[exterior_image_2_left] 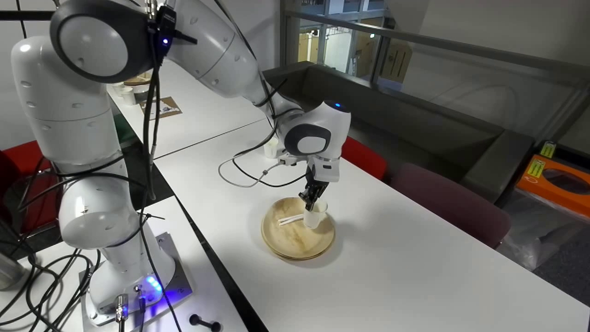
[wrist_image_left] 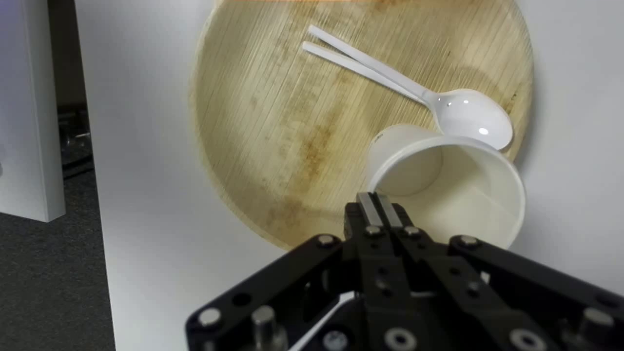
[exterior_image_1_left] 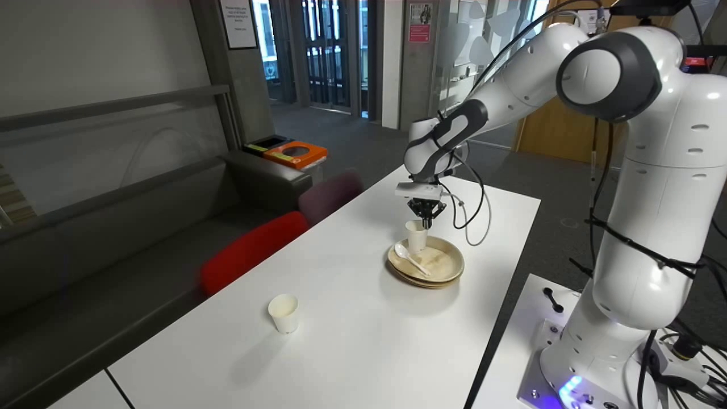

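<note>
My black gripper [wrist_image_left: 374,196] is closed, its fingertips together at the rim of a white tapered cup [wrist_image_left: 453,195]; I cannot tell whether they pinch its wall. The cup is over a round, tan, wood-grained plate [wrist_image_left: 287,126] with a white plastic spoon [wrist_image_left: 460,112]. In both exterior views another white tapered cup [exterior_image_1_left: 284,313] stands well apart on the white table [exterior_image_1_left: 341,358].

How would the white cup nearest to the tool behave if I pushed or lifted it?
The cup looks thin-walled and empty, so it is probably light and may dent when squeezed. It looks taller than wide and narrows downward, so a push high up might tip it.
</note>
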You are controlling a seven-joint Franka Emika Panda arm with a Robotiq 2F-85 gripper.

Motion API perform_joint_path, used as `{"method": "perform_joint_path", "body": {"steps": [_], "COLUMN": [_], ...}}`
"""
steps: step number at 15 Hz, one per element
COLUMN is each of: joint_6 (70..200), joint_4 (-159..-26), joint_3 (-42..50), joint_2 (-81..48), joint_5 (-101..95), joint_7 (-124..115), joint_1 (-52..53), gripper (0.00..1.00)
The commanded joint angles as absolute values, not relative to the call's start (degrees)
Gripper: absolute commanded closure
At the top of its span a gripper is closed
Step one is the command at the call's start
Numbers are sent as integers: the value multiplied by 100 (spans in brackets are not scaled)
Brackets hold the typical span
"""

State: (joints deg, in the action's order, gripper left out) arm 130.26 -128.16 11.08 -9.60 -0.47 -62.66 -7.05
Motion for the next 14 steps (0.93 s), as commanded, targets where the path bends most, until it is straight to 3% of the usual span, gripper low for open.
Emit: {"method": "perform_joint_path", "body": {"steps": [1, 7, 11, 14], "joint_6": [13202, 13065, 13176, 13149], "joint_4": [-13337, -13580, -13227, -13448], "joint_3": [1121, 1115, 1075, 1090], "joint_2": [-178, 416, -318, -50], "joint_5": [194, 360, 164, 226], "joint_7": [-5880, -5539, -5788, -5542], "joint_1": [-802, -883, -910, -888], "gripper": [100, 100, 100, 100]}}
